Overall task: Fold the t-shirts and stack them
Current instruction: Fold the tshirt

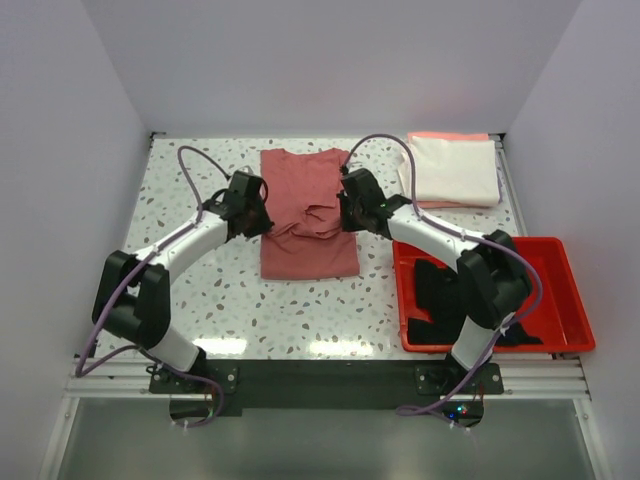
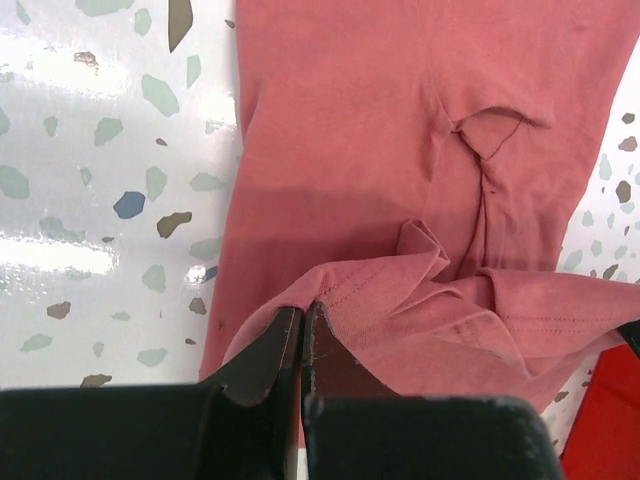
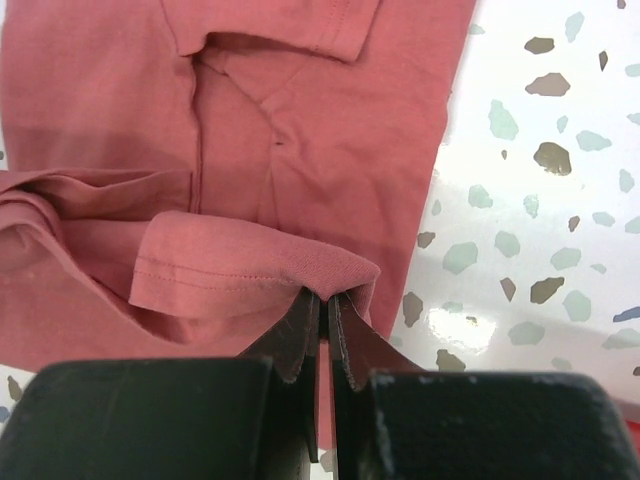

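Observation:
A dusty rose-red t-shirt [image 1: 305,195] lies lengthwise on the speckled table's middle, its middle bunched. My left gripper [image 1: 262,218] is shut on the shirt's left hem edge [image 2: 330,290] and holds it lifted over the body. My right gripper [image 1: 345,212] is shut on the right hem edge [image 3: 320,270], also lifted. A folded cream-white t-shirt [image 1: 455,168] lies on a peach-pink one [image 1: 445,136] at the back right. A black t-shirt [image 1: 440,295] lies in the red tray [image 1: 570,300].
The red plastic tray stands at the front right, partly under my right arm. White walls close the table's back and sides. Bare speckled tabletop [image 1: 190,170] shows left of the red shirt.

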You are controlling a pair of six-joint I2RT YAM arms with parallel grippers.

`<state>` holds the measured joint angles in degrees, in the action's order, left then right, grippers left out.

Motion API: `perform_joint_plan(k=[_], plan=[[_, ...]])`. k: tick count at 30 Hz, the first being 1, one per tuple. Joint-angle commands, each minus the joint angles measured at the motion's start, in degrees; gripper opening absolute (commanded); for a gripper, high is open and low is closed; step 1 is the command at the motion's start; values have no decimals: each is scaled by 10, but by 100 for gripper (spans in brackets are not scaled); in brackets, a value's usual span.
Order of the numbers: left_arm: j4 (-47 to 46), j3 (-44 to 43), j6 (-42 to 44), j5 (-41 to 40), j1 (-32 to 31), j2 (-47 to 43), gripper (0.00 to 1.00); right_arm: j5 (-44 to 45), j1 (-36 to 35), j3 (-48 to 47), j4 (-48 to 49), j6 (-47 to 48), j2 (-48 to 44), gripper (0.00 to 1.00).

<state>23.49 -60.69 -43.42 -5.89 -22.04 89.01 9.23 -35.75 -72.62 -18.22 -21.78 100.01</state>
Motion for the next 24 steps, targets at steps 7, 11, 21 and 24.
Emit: perform_joint_plan(k=[7,11,21,24], plan=[[-35,-39,23,30,31,46,0,-9,21,-52,24,16,39,0],[-41,-47,25,42,42,63,0,-11,26,-71,19,19,56,0],[-52,-66,33,73,56,108,2,-5,39,-79,15,10,83,0],[-56,-68,33,76,60,115,9,-8,43,-87,12,7,97,0]])
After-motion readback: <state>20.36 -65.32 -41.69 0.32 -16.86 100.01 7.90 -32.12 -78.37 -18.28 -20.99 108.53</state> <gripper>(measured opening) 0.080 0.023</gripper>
